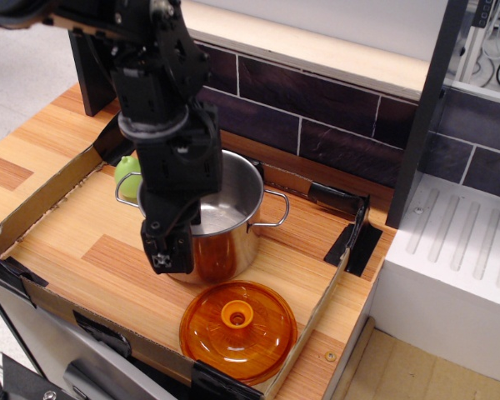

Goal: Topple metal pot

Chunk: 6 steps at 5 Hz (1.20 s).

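The metal pot [233,221] stands upright in the middle of the wooden tray, shiny steel with wire loop handles on its left and right. My black gripper [171,250] hangs in front of the pot's near left side, its tip low against the wall. The arm covers much of the pot's left half. I cannot tell whether the fingers are open or shut. The orange translucent lid [237,329] with a knob lies flat in front of the pot.
A cardboard-walled wooden tray [67,242] holds everything. A green object [127,173] sits behind the pot's left handle. A dark tiled wall runs along the back. A white ribbed counter [458,250] stands to the right.
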### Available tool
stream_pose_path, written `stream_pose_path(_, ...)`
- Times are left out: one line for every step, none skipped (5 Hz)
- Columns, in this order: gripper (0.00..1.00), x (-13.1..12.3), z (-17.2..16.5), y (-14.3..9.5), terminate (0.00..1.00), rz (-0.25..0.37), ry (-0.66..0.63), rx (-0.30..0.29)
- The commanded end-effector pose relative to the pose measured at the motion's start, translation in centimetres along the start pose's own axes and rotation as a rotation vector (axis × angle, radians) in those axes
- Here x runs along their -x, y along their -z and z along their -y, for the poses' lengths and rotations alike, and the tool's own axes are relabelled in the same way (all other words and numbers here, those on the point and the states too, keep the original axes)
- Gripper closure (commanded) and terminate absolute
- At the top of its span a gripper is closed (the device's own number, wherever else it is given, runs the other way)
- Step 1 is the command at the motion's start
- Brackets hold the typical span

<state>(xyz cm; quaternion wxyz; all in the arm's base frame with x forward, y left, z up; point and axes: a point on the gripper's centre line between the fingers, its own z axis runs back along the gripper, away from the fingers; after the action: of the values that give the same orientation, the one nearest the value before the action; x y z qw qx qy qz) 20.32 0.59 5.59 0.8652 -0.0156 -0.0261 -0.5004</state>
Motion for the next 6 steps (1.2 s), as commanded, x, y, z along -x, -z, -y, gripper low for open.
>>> stream_pose_path(1.00,1.1,-0.1,-0.3,0.00,0.007,-0.030,-0.030)
stream_pose_path(1.00,1.1,-0.7,-1.2,0.00,0.017,-0.054,-0.029)
stream_pose_path(1.00,0.8,-2.7,-4.2,0.00,0.001,-0.128,0.087)
stream_pose_path(1.00,-0.2,-4.1,-5.7,0.00,-0.005,-0.186,0.217)
stream_pose_path(1.00,-1.7,-4.8,-5.5,0.00,-0.004,-0.219,0.342)
stream_pose_path(1.00,-3.3,-5.1,-5.1,0.00,0.001,-0.241,0.506)
